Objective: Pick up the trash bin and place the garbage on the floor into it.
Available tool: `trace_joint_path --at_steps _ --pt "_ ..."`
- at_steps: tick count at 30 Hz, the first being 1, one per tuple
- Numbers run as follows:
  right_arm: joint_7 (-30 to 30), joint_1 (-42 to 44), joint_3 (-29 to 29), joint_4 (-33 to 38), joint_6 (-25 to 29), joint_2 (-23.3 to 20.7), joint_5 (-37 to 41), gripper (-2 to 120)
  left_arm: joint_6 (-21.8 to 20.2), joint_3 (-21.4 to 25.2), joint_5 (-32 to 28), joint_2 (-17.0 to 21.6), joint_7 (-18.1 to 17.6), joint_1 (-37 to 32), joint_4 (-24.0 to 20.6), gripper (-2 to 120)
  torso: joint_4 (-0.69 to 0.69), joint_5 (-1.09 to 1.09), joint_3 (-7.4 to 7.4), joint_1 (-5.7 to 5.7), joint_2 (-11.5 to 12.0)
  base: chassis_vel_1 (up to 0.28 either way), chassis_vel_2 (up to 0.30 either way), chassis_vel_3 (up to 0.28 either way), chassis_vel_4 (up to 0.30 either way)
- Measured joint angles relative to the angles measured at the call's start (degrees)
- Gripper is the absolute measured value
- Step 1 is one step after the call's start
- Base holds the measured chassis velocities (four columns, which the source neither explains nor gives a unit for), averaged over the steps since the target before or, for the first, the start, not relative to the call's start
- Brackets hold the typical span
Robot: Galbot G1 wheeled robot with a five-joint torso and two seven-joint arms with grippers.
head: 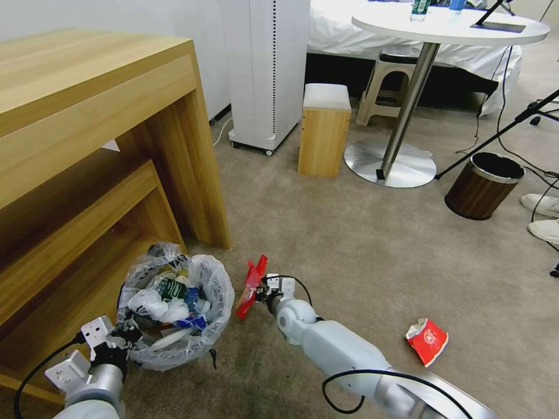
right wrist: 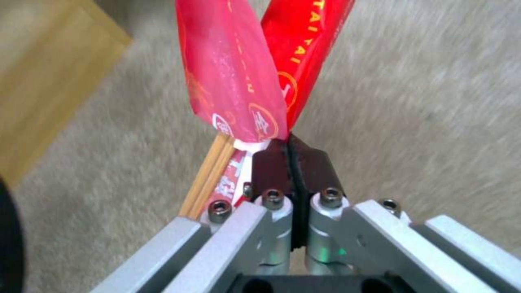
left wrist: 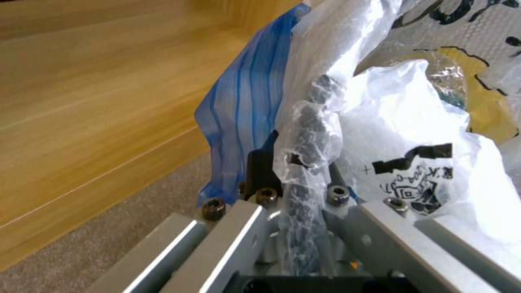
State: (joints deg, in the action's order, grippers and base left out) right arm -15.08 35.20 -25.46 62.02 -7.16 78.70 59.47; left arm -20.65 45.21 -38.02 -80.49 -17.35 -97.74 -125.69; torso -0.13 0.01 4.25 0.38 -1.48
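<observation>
The trash bin (head: 201, 326), small, dark and lined with a crinkly white bag (left wrist: 401, 122) printed with black lettering, sits low beside the wooden desk. It holds white papers, blue-white wrappers and a green bottle. My left gripper (head: 125, 334) (left wrist: 296, 162) is shut on its near rim through the bag. Just right of the bin, above the beige carpet floor (head: 361, 256), my right gripper (head: 263, 291) (right wrist: 293, 148) is shut on a long red packet (head: 251, 285) (right wrist: 239, 81). Wooden sticks (right wrist: 209, 175) poke out of that packet. A crushed red-white cup (head: 428, 340) lies on the carpet to the right.
The wooden desk (head: 87, 145) with its lower shelf stands close on the left. Farther back are a white appliance (head: 268, 70), a small wooden stool (head: 324, 128), a round table's metal base (head: 390, 163) and a brown wood-grain bin (head: 483, 185). White shoes (head: 541, 203) and cables sit at the right edge.
</observation>
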Motion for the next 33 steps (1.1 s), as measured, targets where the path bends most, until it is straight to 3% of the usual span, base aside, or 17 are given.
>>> trace_joint_path --at_steps 7,19,25,33 --pt "-0.2 3.6 2.7 15.8 2.2 -8.1 -0.1 0 0.0 0.0 -0.8 1.1 -0.2 1.3 1.9 0 0.01 0.01 0.00 0.00 0.0 0.000 0.000 0.000 0.000" --pt "-1.1 9.0 7.0 32.9 5.2 -19.3 -1.8 0 0.0 -0.2 -0.5 1.0 -0.3 1.6 3.0 0 0.00 0.01 0.00 0.00 0.0 0.000 0.000 0.000 0.000" --pt "-1.3 8.9 7.1 40.0 6.1 -21.0 -2.3 0 0.0 -0.2 -0.2 0.7 -0.3 1.3 2.6 0 0.00 0.01 0.00 0.00 0.0 0.000 0.000 0.000 0.000" --pt "-2.3 2.9 1.5 46.8 6.4 -20.5 -2.1 0 0.0 -0.2 0.1 0.0 -0.3 0.6 1.1 0 0.01 -0.01 0.00 0.00 0.0 0.000 0.000 0.000 0.000"
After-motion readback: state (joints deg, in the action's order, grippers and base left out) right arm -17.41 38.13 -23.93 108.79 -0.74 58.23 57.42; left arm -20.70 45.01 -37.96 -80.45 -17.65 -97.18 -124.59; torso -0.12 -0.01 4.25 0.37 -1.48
